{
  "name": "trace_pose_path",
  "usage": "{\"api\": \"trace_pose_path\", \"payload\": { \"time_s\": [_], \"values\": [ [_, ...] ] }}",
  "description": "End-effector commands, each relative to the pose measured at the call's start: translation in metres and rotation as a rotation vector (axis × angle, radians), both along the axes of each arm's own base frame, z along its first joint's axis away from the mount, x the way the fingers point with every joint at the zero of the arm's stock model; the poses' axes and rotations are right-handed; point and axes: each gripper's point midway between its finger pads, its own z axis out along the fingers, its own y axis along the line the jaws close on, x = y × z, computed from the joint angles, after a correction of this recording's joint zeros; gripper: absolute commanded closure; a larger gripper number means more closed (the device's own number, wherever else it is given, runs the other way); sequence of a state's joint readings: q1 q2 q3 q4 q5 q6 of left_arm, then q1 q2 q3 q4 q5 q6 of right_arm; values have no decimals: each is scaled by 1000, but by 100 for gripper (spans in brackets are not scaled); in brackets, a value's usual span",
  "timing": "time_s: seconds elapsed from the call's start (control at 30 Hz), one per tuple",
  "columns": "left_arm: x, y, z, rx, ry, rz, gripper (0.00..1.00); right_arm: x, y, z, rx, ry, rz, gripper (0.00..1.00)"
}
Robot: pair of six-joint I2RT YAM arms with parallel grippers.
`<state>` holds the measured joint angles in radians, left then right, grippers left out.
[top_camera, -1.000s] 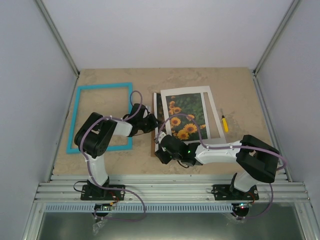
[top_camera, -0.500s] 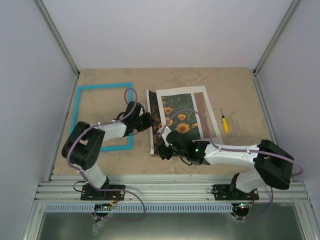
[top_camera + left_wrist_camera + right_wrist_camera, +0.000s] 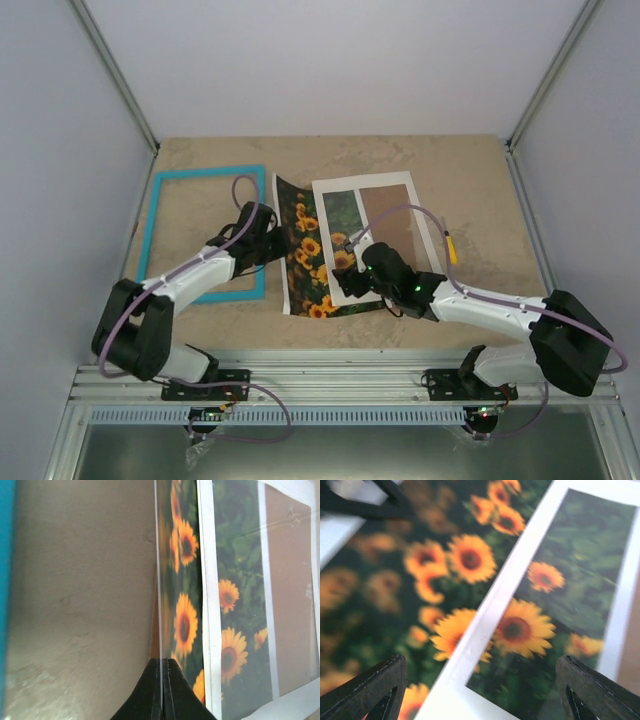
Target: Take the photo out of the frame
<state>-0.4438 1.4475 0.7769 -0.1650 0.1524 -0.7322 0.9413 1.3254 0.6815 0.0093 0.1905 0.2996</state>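
The sunflower photo (image 3: 308,258) lies half pulled out to the left from under a white mat (image 3: 365,185). Its left edge is lifted. My left gripper (image 3: 275,240) is shut on that thin edge, and in the left wrist view the black fingertips (image 3: 162,667) pinch the photo (image 3: 184,622) edge-on. The turquoise frame (image 3: 205,173) lies empty on the table to the left, its rim (image 3: 5,580) at the picture's left border. My right gripper (image 3: 345,283) hovers open over the mat's lower left corner. Its fingers (image 3: 370,690) stand wide apart above the photo (image 3: 462,560) and mat strip (image 3: 505,595).
A brown backing board (image 3: 390,225) shows through the mat's opening on the right. A small yellow object (image 3: 450,247) lies on the table right of the mat. Side walls close the table on both sides.
The left gripper has dragged the photo leftwards out from under the mat, uncovering the brown board. The right gripper has opened wider and shifted right.
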Motion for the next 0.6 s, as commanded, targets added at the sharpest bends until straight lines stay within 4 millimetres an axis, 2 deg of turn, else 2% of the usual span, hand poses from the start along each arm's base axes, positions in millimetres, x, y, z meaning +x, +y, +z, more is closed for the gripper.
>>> {"api": "trace_pose_path", "payload": {
  "time_s": [0.0,0.3,0.57],
  "values": [
    [-7,27,25,108,-32,50,100,7,-18,-5,26,3,-46,18],
    [-20,56,92,166,-128,123,100,16,-48,2,69,-13,-143,17],
    [-29,76,164,183,-247,183,100,20,-66,6,99,-15,-200,17]
  ]
}}
